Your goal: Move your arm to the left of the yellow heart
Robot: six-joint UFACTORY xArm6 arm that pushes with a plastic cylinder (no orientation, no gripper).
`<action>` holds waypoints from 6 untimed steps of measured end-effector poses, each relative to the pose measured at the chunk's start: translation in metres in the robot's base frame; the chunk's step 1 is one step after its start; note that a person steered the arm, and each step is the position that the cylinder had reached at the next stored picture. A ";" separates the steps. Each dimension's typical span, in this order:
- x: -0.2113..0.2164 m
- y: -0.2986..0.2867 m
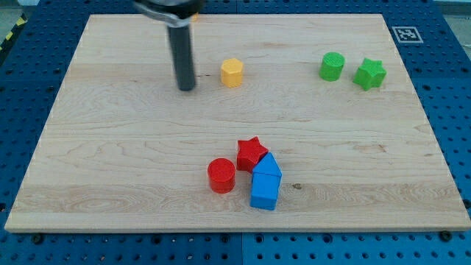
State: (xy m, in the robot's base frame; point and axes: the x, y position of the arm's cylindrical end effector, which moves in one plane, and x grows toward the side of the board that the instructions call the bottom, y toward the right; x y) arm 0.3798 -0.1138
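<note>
My tip (185, 88) rests on the wooden board (110, 147) in its upper left part. A yellow block (232, 73), which looks six-sided, lies just to the right of the tip with a small gap between them. A sliver of yellow (196, 15) shows at the right edge of the arm's dark housing near the view's top. The arm hides most of it, so I cannot make out its shape.
A green cylinder (332, 66) and a green star (369, 73) sit at the upper right. A red star (252, 153), a red cylinder (221, 175) and two blue blocks (266, 166) (264, 191) cluster at the lower middle.
</note>
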 end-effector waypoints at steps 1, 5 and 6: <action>-0.043 -0.031; -0.104 0.265; -0.071 0.329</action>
State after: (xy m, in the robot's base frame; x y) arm 0.3087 0.2147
